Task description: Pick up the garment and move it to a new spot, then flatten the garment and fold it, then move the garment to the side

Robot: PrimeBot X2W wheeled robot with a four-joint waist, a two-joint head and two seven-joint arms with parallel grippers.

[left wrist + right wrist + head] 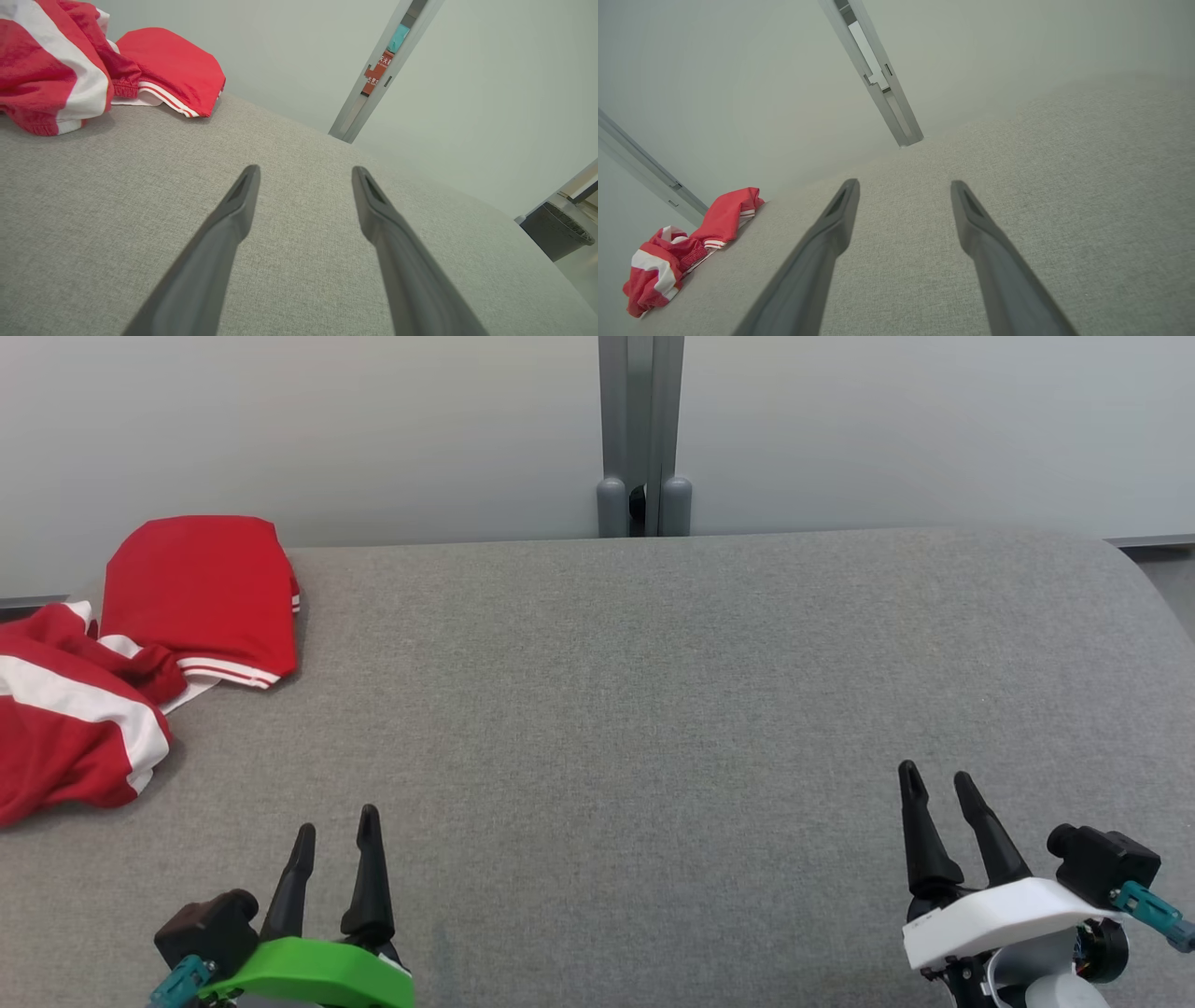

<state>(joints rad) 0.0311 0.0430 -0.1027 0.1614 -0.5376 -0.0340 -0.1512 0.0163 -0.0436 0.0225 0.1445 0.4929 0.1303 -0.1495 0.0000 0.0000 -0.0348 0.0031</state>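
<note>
A wide table (653, 709) covered in grey woven cloth stretches across the room, its far edge against a pale wall (373, 429). A grey metal post (642, 429) rises behind the middle of that far edge.

At the table's far left corner lies the red garment (201, 588) with white stripes. One part lies flat and folded by the wall, and another part is crumpled nearer the edge, spilling out of the head view. Whether it is one piece or two is unclear.

Near the front edge, the left gripper (338, 819) with its green mount and the right gripper (935, 772) with its white mount sit well apart. Each has its dark fingers spread wide and holds nothing. Both are well clear of the garment.

A dark bin (556, 233) stands on the floor beyond the table.
</note>
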